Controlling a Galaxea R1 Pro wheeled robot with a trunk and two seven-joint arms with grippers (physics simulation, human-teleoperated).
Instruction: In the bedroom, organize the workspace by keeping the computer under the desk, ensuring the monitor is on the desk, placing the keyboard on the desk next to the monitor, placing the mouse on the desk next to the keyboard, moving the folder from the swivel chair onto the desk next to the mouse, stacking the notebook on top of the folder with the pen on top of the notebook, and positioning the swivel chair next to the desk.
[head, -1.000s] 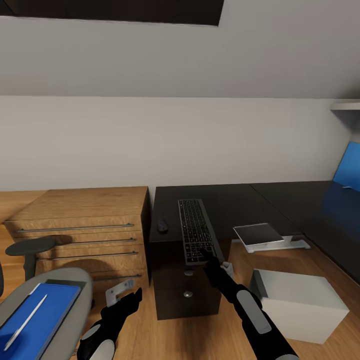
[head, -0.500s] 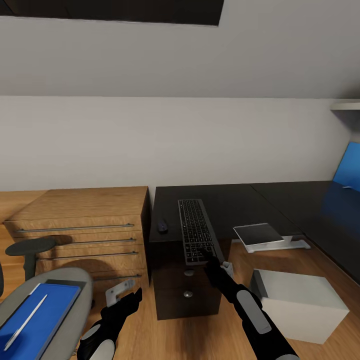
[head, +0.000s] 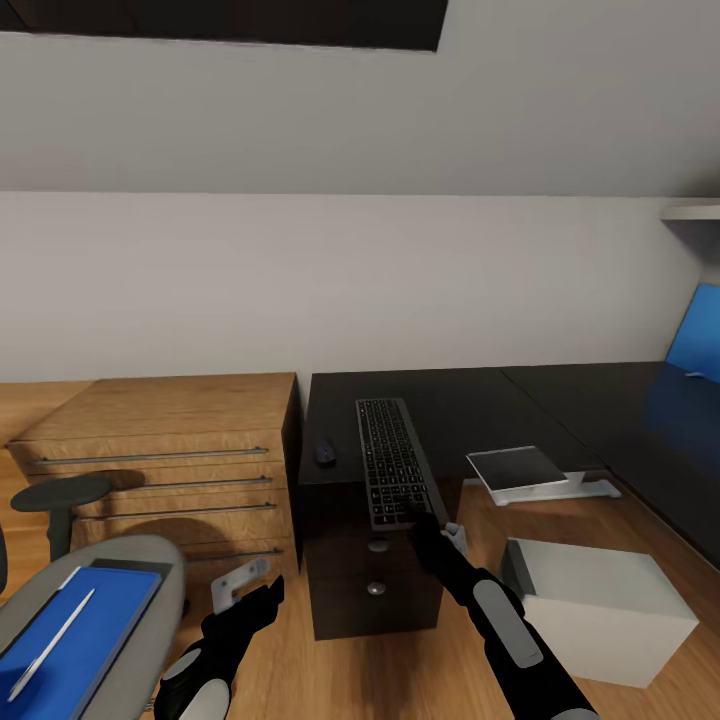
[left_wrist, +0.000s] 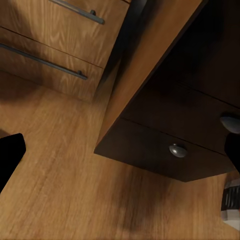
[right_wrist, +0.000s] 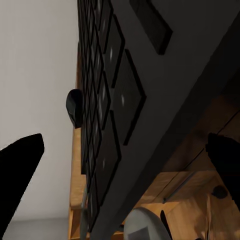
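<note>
Nothing has shifted over the last second: my right gripper (head: 420, 517), fingers spread wide, sits at the near end of the keyboard (head: 390, 460) on the bench (head: 470, 405), seemingly just released there.

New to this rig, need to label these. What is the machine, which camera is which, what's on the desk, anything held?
It is a simulated wheeled robot with two arms, each ending in a two-fingered tool. The big picture comes from its head camera, looking down over both arms. The two small ones come from cameras on each wrist, looking along the fingers.

On the black desk lie a keyboard and, beside it, a small mouse. The right tool is at the keyboard's near end; its wrist view shows its dark fingers spread wide either side of the keyboard's edge, so it is open and grips nothing. The left tool hangs low by the desk's drawers, fingers apart, holding nothing.

On the grey swivel chair lie a blue folder and a white pen.
</note>
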